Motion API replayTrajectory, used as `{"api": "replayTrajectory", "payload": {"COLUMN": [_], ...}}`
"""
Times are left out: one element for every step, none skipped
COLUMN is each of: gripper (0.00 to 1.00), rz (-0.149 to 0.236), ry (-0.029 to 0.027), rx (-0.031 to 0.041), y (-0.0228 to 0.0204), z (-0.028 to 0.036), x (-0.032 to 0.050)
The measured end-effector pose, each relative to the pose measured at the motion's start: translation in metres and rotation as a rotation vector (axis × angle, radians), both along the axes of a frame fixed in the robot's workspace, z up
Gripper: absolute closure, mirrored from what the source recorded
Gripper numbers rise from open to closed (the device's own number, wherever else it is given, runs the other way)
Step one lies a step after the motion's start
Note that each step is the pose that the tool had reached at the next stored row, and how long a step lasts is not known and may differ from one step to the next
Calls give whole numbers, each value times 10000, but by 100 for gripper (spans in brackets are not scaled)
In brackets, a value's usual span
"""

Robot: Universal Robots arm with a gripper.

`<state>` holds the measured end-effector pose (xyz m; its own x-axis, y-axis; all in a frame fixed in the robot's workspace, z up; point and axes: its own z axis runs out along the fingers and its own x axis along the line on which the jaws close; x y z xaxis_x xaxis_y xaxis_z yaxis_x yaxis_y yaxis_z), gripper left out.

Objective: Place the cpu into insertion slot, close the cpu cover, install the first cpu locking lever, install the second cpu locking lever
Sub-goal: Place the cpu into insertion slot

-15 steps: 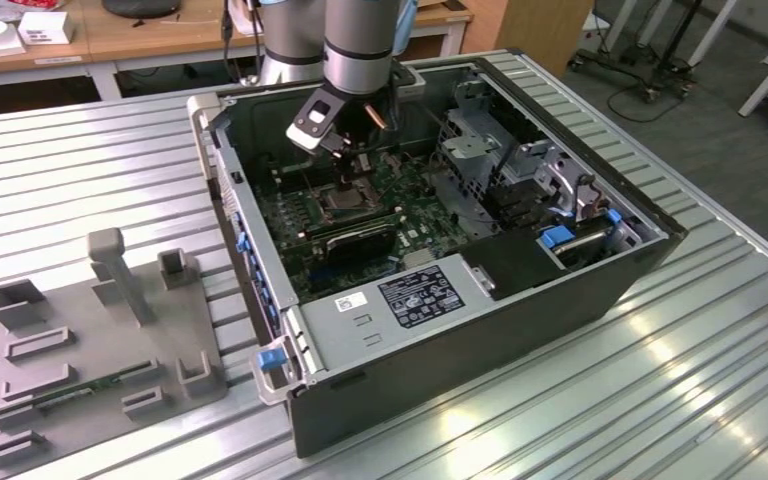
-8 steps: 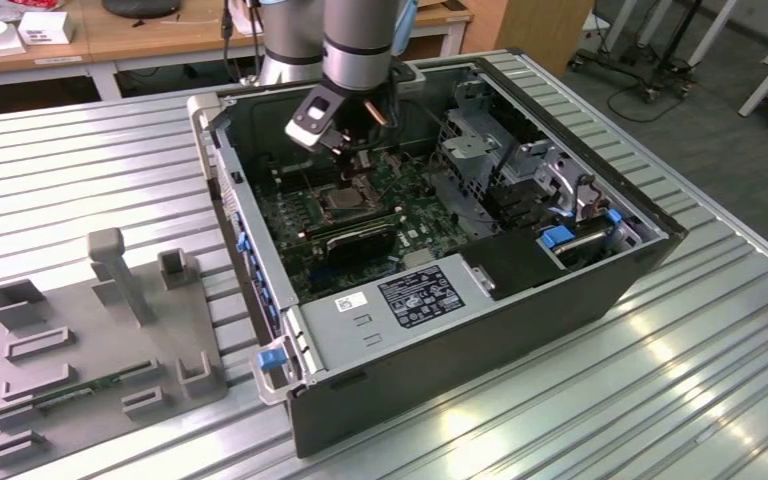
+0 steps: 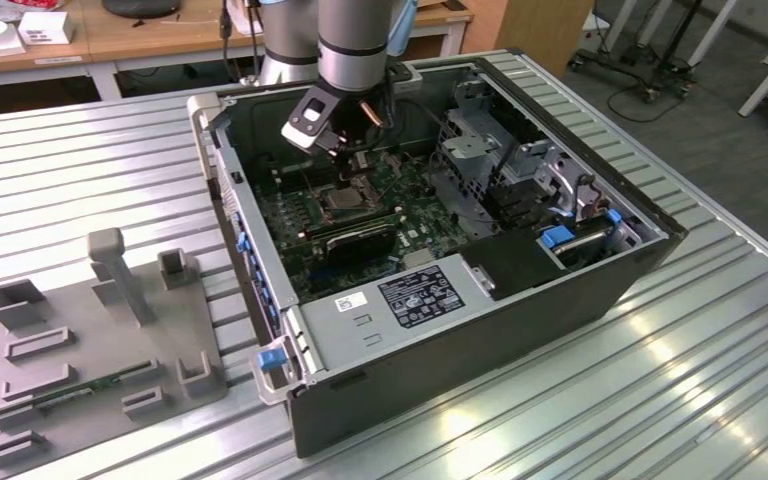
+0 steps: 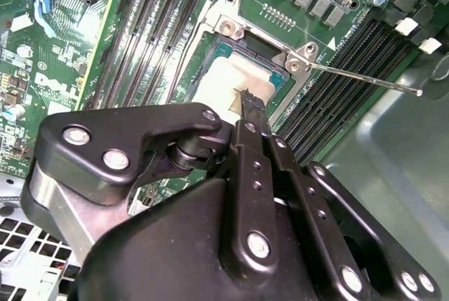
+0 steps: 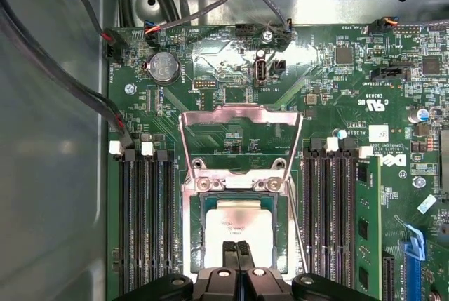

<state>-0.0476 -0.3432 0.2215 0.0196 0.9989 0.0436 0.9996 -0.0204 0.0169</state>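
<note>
Inside an open computer case [image 3: 518, 330], the cpu [image 5: 242, 227], a thin, pale, silvery-tan square, lies flat and face-up in the insertion slot [image 5: 191, 224], its edges squared to the slot's metal rim. The gripper [image 5: 236, 246] hangs just above the chip's near edge, its two black fingers pressed together with nothing between them. The cpu cover [image 5: 242, 111], a shiny metal frame with a cut-out middle, stands raised at the slot's far side. Long black memory slots [image 5: 147, 224] flank the socket closely on both sides. A thin wire locking lever [image 4: 365, 80] juts outward, unlatched.
</note>
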Motion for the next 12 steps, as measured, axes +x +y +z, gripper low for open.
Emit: {"api": "replayTrajectory", "payload": {"gripper": [89, 89, 89, 89, 89, 89, 89, 89, 89, 89, 89, 89], "rz": [0, 0, 0, 0, 0, 0, -1, 0, -1, 0, 0, 0], "ry": [-1, 1, 0, 0, 0, 0, 1, 0, 0, -1, -2, -2], "rx": [1, -3, -1, 0, 0, 0, -1, 0, 0, 0, 2, 3], "y": [0, -1, -1, 0, 0, 0, 0, 0, 0, 0, 0, 0], "z": [1, 8, 21, 37, 55, 74, 92, 102, 111, 116, 116, 116], "x": [0, -1, -1, 0, 0, 0, 0, 0, 0, 0, 0, 0]}}
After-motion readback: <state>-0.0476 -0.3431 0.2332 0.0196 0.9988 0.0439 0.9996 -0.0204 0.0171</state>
